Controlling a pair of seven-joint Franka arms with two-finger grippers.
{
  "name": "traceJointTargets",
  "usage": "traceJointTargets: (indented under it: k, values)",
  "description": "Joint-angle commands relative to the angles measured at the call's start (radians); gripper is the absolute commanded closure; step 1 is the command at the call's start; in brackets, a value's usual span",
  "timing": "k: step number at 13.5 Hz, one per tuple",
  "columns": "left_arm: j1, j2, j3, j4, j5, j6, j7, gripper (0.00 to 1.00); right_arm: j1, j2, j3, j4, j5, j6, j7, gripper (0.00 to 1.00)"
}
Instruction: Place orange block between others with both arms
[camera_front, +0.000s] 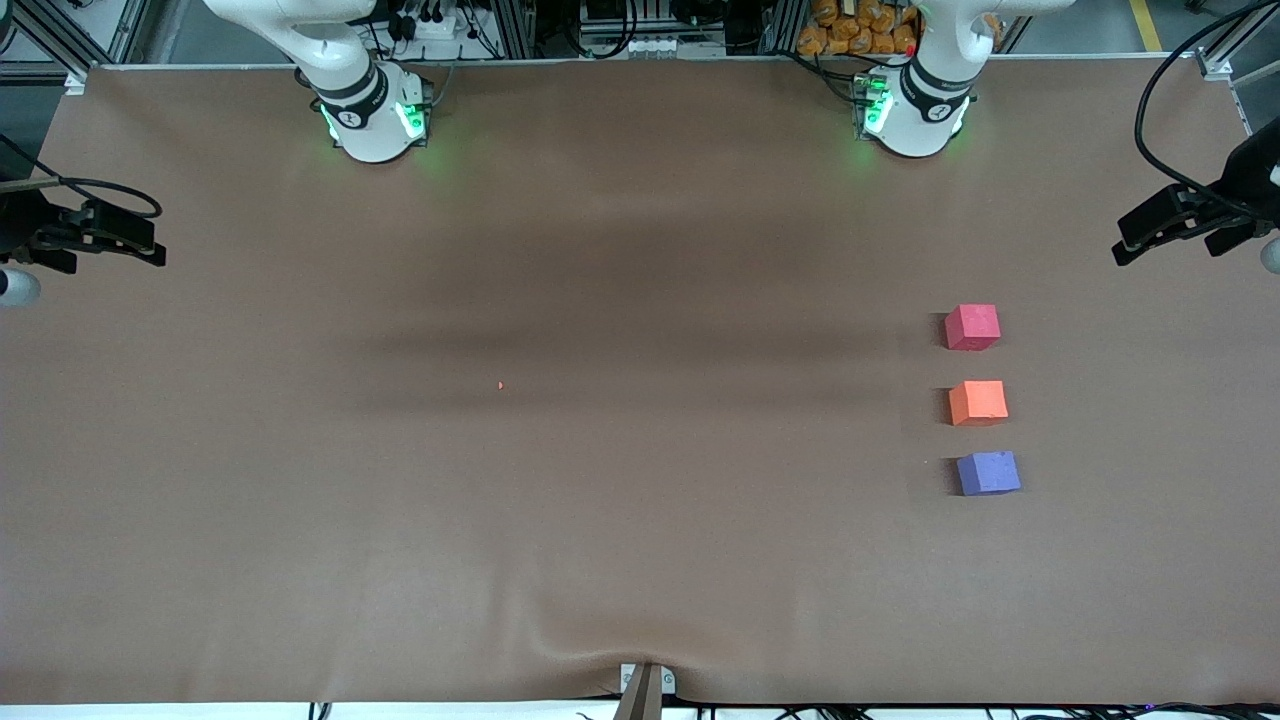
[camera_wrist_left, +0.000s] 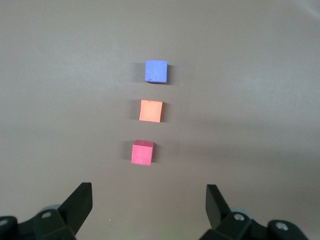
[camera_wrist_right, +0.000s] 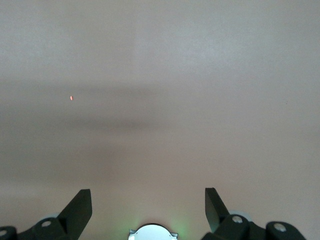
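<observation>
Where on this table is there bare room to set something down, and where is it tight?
Bare cloth runs from the right gripper to the cube row. It is tight only there, toward the left arm's end: red cube, orange block, purple cube, narrow gaps between. Left gripper hangs open above that end.

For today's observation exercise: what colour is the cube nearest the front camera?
Purple-blue cube; it shows best in the front view.
</observation>
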Motion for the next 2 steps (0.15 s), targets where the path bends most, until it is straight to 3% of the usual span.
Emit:
traceJointTargets:
  k: [1, 2]
  values:
    - [0.000, -0.031, 0.003, -0.006, -0.001, -0.038, 0.009, 0.00, -0.005, -0.007, 0.001, 0.006, -0.003, -0.010, 0.011, 0.00]
    - [0.000, -0.037, 0.003, -0.005, 0.002, -0.048, 0.009, 0.00, -0.005, -0.005, 0.001, 0.006, -0.005, -0.011, 0.011, 0.00]
